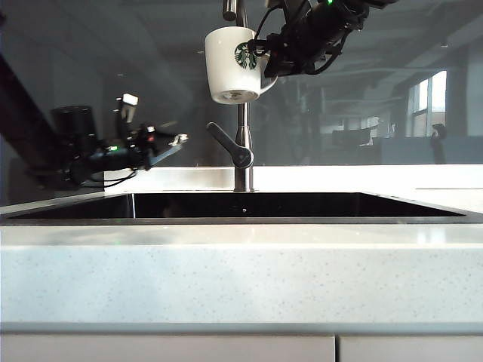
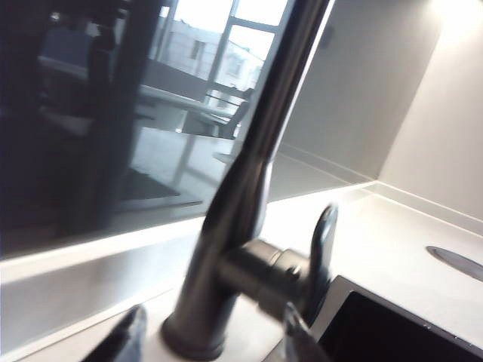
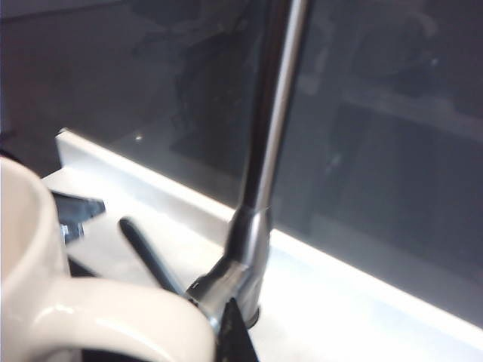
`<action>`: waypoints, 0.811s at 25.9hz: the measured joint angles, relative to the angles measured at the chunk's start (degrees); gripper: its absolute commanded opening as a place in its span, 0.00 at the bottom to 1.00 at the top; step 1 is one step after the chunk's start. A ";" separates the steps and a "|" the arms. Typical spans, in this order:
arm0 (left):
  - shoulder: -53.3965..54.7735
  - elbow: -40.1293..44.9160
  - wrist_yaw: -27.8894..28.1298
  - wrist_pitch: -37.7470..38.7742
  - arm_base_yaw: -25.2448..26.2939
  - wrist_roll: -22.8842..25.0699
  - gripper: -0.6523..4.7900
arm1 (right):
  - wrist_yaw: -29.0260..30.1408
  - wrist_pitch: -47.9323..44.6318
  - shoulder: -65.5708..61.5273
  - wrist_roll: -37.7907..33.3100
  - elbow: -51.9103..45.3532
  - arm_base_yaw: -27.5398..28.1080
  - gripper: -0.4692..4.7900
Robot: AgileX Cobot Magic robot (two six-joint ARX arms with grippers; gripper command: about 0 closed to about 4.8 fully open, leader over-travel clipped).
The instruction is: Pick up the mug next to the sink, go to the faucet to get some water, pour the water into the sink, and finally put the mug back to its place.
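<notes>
Right gripper [image 1: 266,64] jaws clamped on mug [image 1: 232,64] handle beside faucet [image 1: 243,154]; left gripper [image 1: 179,140] jaws open near lever

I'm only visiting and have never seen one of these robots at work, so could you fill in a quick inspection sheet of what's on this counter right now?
Surface: pale speckled counter, bare in front of the basin.
Job's things: white mug with green logo held high in front of the faucet pipe; dark sink below; lever angled up toward the left.
Clutter: nothing seen.
Grippers: right gripper shut on the mug's handle, up at the top; left gripper open, left of the lever, not touching it.
Cables: black wires along both arms.
Surroundings: dark glossy back panel reflecting an office with windows.
</notes>
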State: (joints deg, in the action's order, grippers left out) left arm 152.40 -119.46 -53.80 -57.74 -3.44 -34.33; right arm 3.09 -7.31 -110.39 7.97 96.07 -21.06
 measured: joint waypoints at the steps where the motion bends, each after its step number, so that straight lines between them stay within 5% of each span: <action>1: 0.17 -1.38 -0.04 1.97 -1.14 1.84 0.57 | -0.61 -0.13 0.04 0.09 0.87 0.02 0.08; 7: 0.24 -3.06 0.26 4.90 -4.48 9.09 0.57 | -1.03 -0.44 0.13 0.26 1.44 0.02 0.08; 17: 0.24 -3.30 1.09 3.56 -6.27 9.66 0.55 | -1.03 0.81 0.11 0.39 1.46 0.02 0.08; 21: 0.24 -3.30 1.79 -2.10 -6.03 5.05 0.35 | -1.03 -0.13 0.11 0.42 1.46 0.02 0.08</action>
State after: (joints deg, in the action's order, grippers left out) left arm 152.64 -122.76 -52.01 -59.83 -9.48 -29.28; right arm 2.07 -7.44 -110.28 8.38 97.54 -21.04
